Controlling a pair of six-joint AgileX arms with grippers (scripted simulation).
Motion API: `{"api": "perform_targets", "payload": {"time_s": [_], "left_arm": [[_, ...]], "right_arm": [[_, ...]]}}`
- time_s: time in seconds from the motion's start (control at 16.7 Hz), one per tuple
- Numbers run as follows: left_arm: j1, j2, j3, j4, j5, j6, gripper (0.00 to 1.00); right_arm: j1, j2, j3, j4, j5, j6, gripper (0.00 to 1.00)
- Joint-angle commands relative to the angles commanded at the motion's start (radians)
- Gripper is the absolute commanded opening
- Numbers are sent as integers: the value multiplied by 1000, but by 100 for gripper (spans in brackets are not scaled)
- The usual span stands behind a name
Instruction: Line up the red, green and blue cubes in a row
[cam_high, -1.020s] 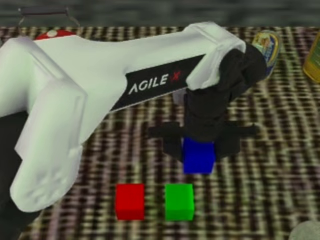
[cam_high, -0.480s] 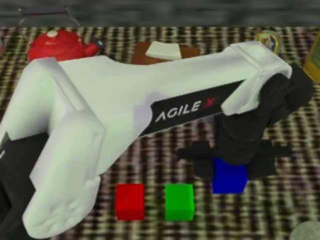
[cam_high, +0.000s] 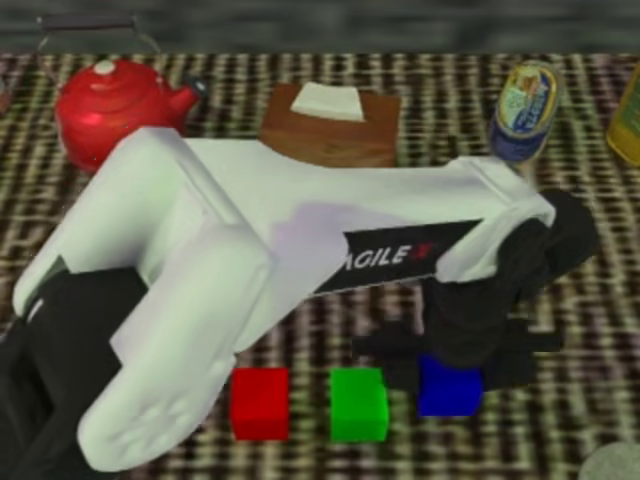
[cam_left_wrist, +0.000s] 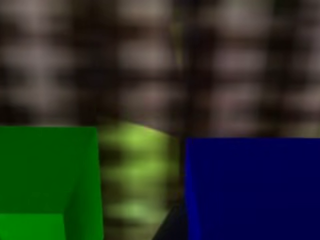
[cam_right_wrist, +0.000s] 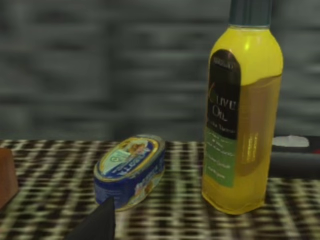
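While my left arm reaches across the woven surface (cam_high: 560, 330), its left hand (cam_high: 450, 375) stands over the blue cube (cam_high: 450, 392), fingers pinching that cube from either side. The blue cube sits just to the right of the green cube (cam_high: 358, 403), with a narrow gap between them; I cannot tell whether it rests on the surface. The red cube (cam_high: 260, 402) lies to the left of the green cube, apart from it, so the three stand roughly in one row. In the left wrist view the green cube (cam_left_wrist: 47, 180) and blue cube (cam_left_wrist: 252, 187) appear side by side, not touching. Behind the green cube stand a red kettle (cam_high: 112, 102), a brown box (cam_high: 330, 130) and a tin (cam_high: 522, 110). My right hand's state I cannot tell; its camera faces the tin (cam_right_wrist: 131, 171) and an olive oil bottle (cam_right_wrist: 241, 115).
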Motion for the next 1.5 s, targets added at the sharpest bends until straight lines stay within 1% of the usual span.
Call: {"api": "perform_targets", "payload": {"time_s": [0.3, 1.08, 1.14, 1.5], "left_arm": [[-1, 8, -15, 17, 0, 0, 0], [-1, 8, -15, 17, 0, 0, 98], [-1, 8, -15, 17, 0, 0, 100], [-1, 8, -15, 17, 0, 0, 100]], "right_arm": [[0, 0, 0, 0, 0, 0, 100], [0, 0, 0, 0, 0, 0, 100], [0, 0, 0, 0, 0, 0, 100], [0, 0, 0, 0, 0, 0, 100]]}}
